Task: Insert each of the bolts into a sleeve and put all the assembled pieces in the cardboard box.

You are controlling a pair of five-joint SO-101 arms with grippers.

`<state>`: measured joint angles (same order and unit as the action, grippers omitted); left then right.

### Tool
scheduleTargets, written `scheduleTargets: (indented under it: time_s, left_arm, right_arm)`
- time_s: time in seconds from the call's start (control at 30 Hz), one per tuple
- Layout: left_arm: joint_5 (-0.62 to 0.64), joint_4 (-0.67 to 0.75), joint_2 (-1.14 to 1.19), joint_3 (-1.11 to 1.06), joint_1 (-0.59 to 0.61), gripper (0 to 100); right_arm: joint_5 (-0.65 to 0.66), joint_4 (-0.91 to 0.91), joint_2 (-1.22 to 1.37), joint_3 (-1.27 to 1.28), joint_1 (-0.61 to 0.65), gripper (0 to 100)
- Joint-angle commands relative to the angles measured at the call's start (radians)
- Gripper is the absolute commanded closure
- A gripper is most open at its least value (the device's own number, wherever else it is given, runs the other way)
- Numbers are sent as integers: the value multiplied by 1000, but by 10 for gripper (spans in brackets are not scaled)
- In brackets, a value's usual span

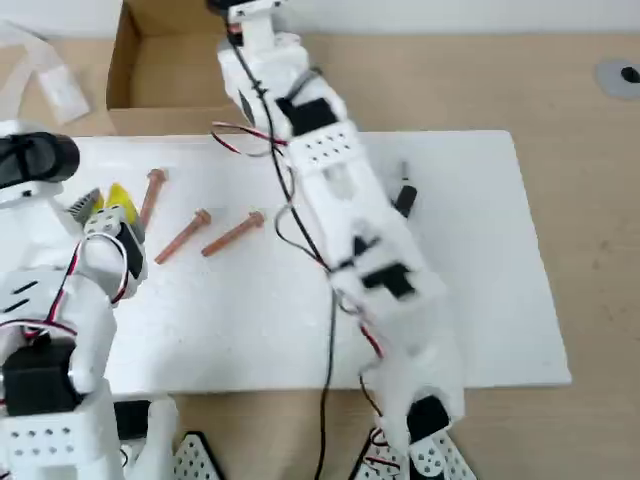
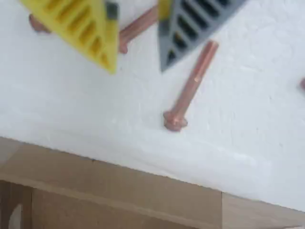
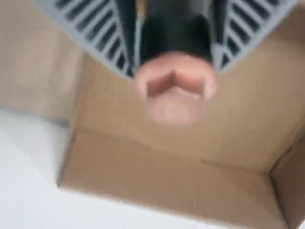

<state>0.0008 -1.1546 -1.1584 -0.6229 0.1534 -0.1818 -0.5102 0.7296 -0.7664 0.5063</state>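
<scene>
The right tool point(image 3: 174, 52) is clamping one sleeved bolt point(image 3: 175, 90) above the cardboard box point(image 3: 157, 167), not yet dropped in. The left tool point(image 2: 138, 67) is hanging open over four loose bolts point(image 1: 183, 236) on the white board point(image 1: 480, 300), all awaiting sleeves.

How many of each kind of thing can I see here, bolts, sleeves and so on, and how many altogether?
Loose copper bolts on the white board: 4
Loose black sleeve on the board: 1
Bolt in sleeve, held by the right gripper above the box: 1
Cardboard box: 1
Total: 7
</scene>
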Motion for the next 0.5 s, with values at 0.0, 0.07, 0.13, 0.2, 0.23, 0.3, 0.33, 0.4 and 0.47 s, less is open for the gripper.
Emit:
scheduleTargets:
  time_s: [0.0, 0.07, 0.13, 0.2, 0.23, 0.3, 0.33, 0.4, 0.47]
  left_arm:
    - [-8, 21, -2, -9, 14, 937]
    - [-8, 23, -2, -21, 12, 937]
    - [-8, 23, -2, -28, 12, 936]
    - [-8, 23, -2, -41, 12, 936]
    - [-8, 23, -2, -46, 12, 936]
    - [-8, 23, -2, -55, 12, 936]
    - [-8, 23, -1, -57, 12, 936]
    - [-8, 26, 7, -57, 15, 932]
    - [2, 61, 13, -75, 48, 893]
  right_arm:
    - [38, 6, 255, -435, -18, 987]
    - [69, 6, 395, -584, -18, 986]
    - [97, 6, 515, -696, -18, 968]
    - [101, 0, 605, -774, -18, 890]
    - [101, -12, 638, -800, -18, 839]
    - [100, -43, 674, -831, -16, 758]
    - [100, -55, 682, -837, -16, 737]
    - [100, -71, 685, -840, -15, 730]
    - [100, -72, 684, -846, -16, 730]
